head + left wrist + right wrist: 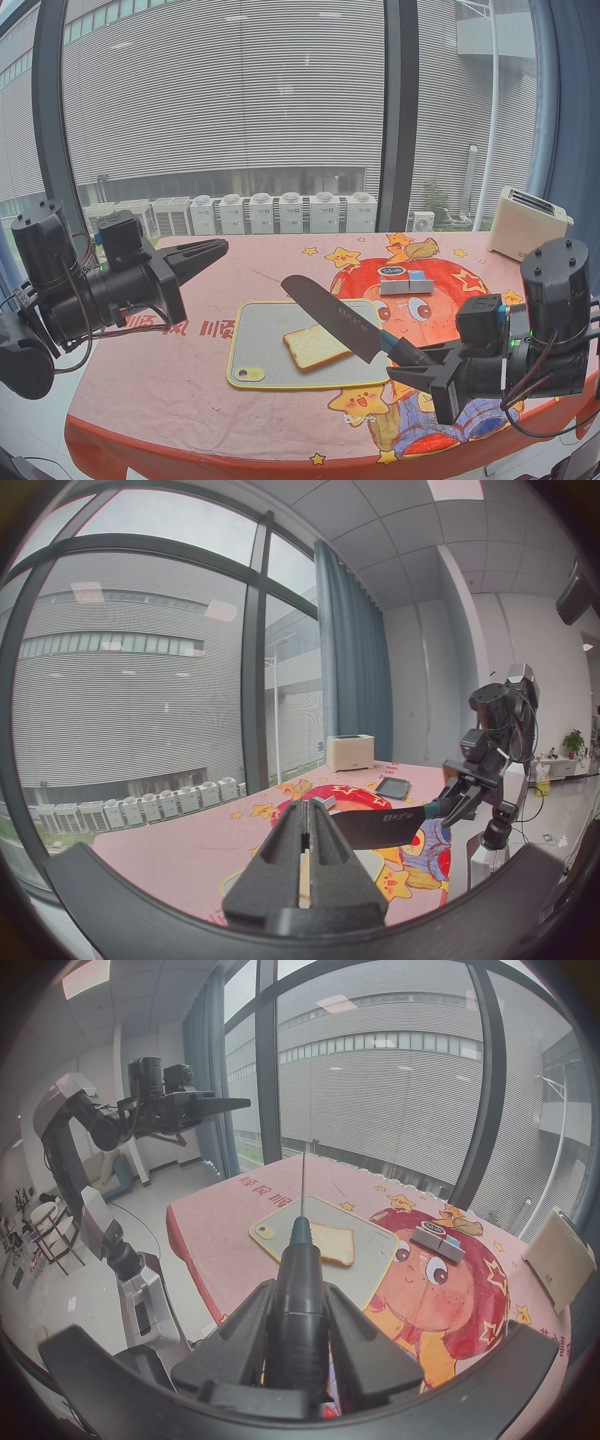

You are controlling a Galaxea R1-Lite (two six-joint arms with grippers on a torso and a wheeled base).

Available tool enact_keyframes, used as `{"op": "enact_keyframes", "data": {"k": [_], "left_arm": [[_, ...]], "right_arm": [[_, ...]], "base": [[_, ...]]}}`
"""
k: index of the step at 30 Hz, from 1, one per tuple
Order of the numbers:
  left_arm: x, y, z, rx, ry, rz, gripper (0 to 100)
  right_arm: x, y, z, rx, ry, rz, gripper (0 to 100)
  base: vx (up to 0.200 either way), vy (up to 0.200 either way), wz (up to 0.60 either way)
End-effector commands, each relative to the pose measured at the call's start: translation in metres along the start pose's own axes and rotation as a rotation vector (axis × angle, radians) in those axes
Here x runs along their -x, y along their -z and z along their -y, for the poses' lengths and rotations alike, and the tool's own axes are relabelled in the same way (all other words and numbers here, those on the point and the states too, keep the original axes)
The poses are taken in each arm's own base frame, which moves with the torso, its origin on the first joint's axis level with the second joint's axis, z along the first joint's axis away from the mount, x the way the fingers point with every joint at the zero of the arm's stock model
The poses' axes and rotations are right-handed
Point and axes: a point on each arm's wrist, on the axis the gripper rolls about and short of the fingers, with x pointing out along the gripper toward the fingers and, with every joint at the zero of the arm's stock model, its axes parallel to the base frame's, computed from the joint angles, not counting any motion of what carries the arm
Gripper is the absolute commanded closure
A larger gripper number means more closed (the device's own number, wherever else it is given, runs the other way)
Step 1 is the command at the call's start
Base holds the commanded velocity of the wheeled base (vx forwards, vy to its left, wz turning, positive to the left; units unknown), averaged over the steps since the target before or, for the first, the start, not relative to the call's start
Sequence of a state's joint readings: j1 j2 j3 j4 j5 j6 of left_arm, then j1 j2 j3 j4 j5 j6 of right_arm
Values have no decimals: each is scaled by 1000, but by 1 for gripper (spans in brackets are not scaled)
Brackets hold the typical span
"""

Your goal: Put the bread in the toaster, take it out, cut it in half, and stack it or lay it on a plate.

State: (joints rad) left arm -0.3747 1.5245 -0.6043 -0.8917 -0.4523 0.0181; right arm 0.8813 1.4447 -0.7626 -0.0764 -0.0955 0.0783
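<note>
A slice of bread lies flat on the grey, yellow-rimmed cutting board. My right gripper is shut on the handle of a dark-bladed knife. The blade hangs tilted in the air over the bread and board. My left gripper is shut on nothing and sits high over the table's left side, apart from the board. The cream toaster stands at the far right corner.
A small grey and blue knife rest sits behind the board on the cartoon tablecloth. A dark rectangular plate lies toward the right side of the table. A large window runs directly behind the table.
</note>
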Motion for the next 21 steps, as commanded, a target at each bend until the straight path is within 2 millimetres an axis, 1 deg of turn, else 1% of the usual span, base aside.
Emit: {"op": "enact_keyframes", "data": {"k": [1, 4, 7, 9, 11, 13, 14, 18, 21], "left_arm": [[-10, -6, 9, -9, 44, 16, 100], [-15, -1, 16, -5, 73, 3, 100], [-19, -1, 18, -5, 79, 3, 100], [-20, -1, 20, -6, 95, 4, 100], [-23, -1, 31, -6, 141, 3, 100], [-25, -1, 34, -5, 155, -1, 100], [-25, 0, 35, -5, 155, -3, 100], [-48, -1, 28, -8, 99, 1, 100], [-58, 4, 24, -3, 61, -14, 100]], "right_arm": [[-10, 2, -1, -6, 6, -33, 100], [-15, 3, -2, -30, 39, -42, 100], [-17, 5, -5, -51, 52, -51, 100], [-17, 5, -5, -57, 54, -51, 100], [-14, 5, -2, -63, 57, -43, 100], [-13, 6, -2, -63, 51, -44, 100], [-13, 6, -2, -63, 51, -44, 100], [-17, 11, -2, -55, 53, -68, 100], [-22, 12, -2, -56, 55, -81, 100]], "base": [[0, 0, 0], [0, 0, 0], [0, 0, 0], [0, 0, 0], [0, 0, 0], [0, 0, 0], [0, 0, 0], [0, 0, 0], [0, 0, 0]]}}
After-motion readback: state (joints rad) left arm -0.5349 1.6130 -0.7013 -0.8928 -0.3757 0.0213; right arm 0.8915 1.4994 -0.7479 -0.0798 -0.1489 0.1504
